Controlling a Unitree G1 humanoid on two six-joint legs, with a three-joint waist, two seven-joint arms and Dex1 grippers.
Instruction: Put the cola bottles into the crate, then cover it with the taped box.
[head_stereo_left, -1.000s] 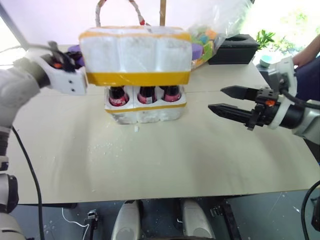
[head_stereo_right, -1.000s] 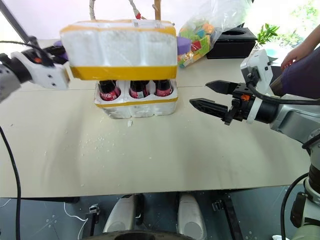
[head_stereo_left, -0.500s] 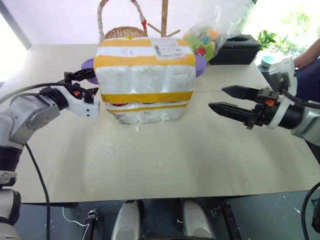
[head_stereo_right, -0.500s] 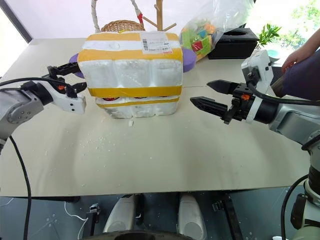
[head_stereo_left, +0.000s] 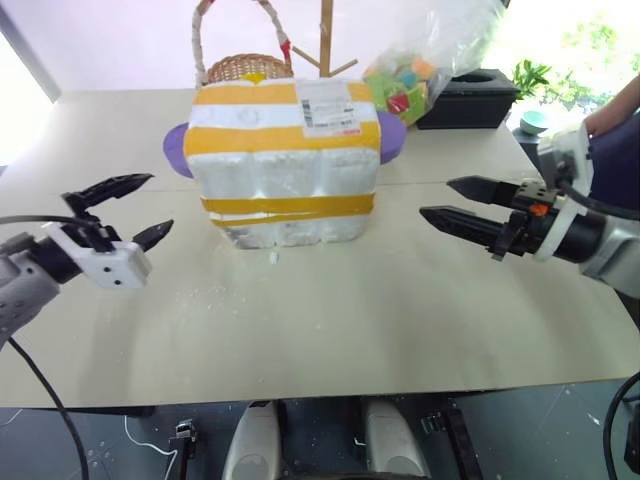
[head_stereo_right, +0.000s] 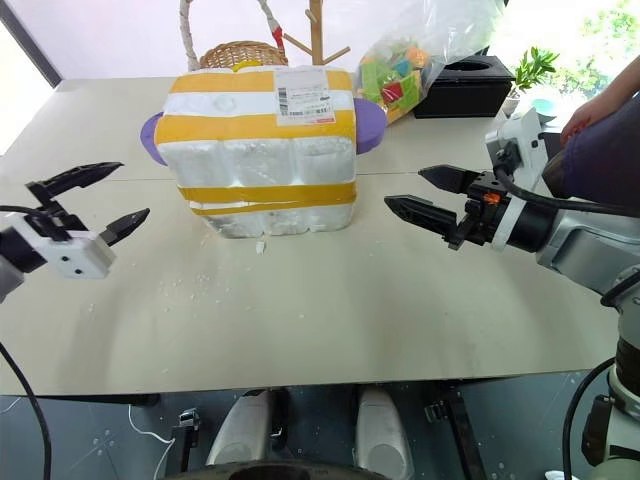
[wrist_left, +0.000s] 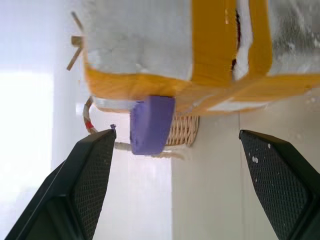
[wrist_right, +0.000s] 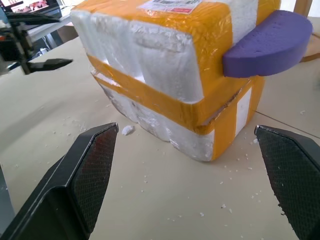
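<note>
While the taped box (head_stereo_left: 285, 150) sits down over the crate (head_stereo_left: 290, 226) at the middle of the table (head_stereo_left: 400, 300), only a thin seam shows between their yellow bands. Behind them stands a wicker basket (head_stereo_left: 245, 66), and a purple foam piece (wrist_right: 267, 42) sticks out from each side of the taped box. Left gripper (head_stereo_left: 130, 208) hangs spread and empty well to one side; right gripper (head_stereo_left: 450, 201) hovers spread on the other.

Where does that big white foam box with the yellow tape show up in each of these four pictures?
Left eye view: taped box at upper centre, on the table.
Right eye view: upper centre, slightly left.
Left wrist view: across the top, lying sideways.
Right wrist view: upper centre, seen from a corner.
Shared landmark: the purple foam piece on the side of the box.
</note>
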